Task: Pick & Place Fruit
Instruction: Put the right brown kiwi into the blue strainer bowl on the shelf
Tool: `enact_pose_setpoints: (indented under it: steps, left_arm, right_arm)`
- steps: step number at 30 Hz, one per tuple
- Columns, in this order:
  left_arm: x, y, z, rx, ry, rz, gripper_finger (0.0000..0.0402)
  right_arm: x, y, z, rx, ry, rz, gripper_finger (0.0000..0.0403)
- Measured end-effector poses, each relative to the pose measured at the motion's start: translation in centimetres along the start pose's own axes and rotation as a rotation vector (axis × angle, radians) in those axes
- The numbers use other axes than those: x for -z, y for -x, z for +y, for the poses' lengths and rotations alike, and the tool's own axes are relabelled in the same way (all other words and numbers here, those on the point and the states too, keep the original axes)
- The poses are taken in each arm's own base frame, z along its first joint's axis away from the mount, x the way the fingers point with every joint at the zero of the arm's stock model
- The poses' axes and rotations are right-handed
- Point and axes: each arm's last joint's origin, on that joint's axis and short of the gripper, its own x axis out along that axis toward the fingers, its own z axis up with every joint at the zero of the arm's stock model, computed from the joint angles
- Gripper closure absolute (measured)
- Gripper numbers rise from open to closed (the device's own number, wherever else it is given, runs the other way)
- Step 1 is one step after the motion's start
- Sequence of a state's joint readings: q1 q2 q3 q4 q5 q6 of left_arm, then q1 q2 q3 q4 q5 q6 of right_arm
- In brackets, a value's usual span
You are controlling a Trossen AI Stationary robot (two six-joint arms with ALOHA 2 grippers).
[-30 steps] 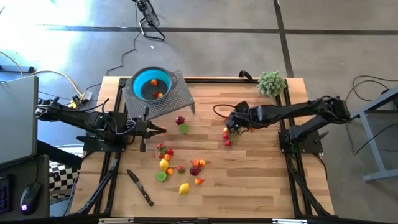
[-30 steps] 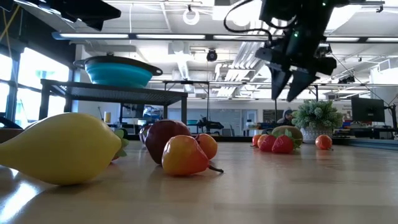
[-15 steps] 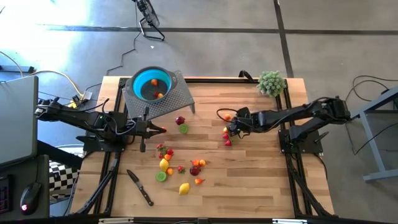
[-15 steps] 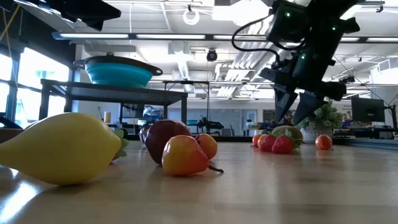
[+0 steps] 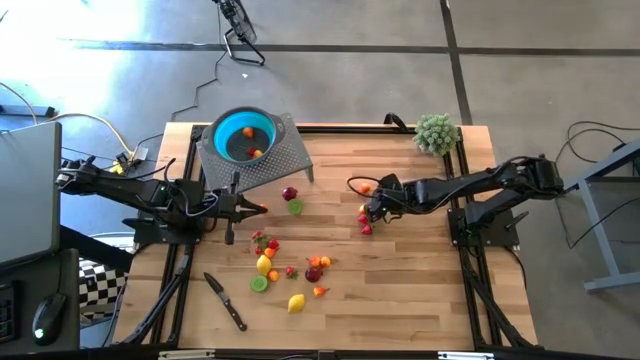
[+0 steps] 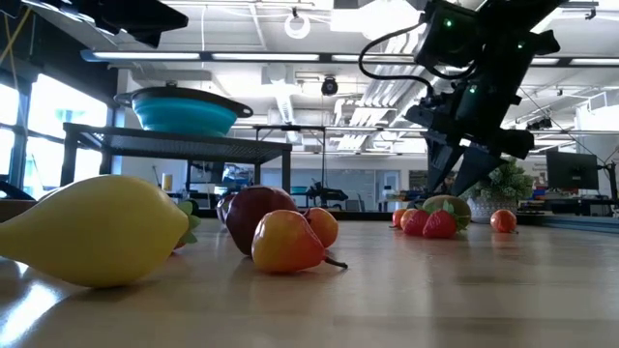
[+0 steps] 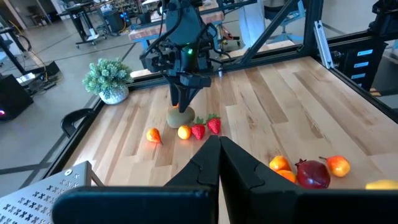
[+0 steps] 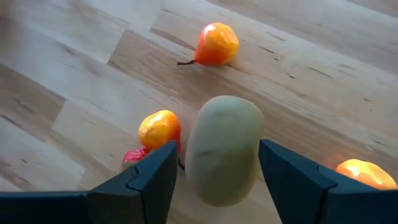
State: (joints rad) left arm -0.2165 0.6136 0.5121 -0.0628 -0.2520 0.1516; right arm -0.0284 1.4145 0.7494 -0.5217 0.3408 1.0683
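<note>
**Right claw down over the pale green fruit**

Right claw [image 5: 372, 207] sits low at a small cluster on the right half of the table [image 5: 420, 280] — fingers apart, straddling a pale green oval fruit [image 8: 224, 148]. Whether the pads touch it yet, can't tell; it looks to be on the wood, not lifted. Just beside it: two strawberries [image 7: 206, 127], a small orange fruit [image 8: 159, 129] and an orange pear-shaped one [image 8: 215, 44].

Left claw [image 5: 262, 208] is shut, empty, waiting near the teal bowl [image 5: 245, 136], which holds a couple of fruits on its raised mesh stand. The main pile lies mid-table.

Handling guess: toy fruit — light, hard, smooth, so likely to squirt out sideways. Best taken across the narrow waist, centred, with the neighbours kept clear of the fingers.
</note>
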Motion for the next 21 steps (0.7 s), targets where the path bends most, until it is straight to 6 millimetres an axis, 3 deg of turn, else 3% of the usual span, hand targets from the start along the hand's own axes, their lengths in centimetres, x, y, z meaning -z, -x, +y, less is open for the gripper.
enact_pose_setpoints:
  steps: [13,21]
  left_arm:
    - [0.0,0.0,0.0,0.0,0.001,0.001,0.0401]
    - [0.1,0.0,0.0,0.001,-0.001,0.009,0.0401]
  right_arm:
    - [0.5,-3.4,0.6,0.092,0.018,-0.003,0.0185]
    - [0.4,-3.8,1.0,0.059,0.058,-0.022,0.0185]
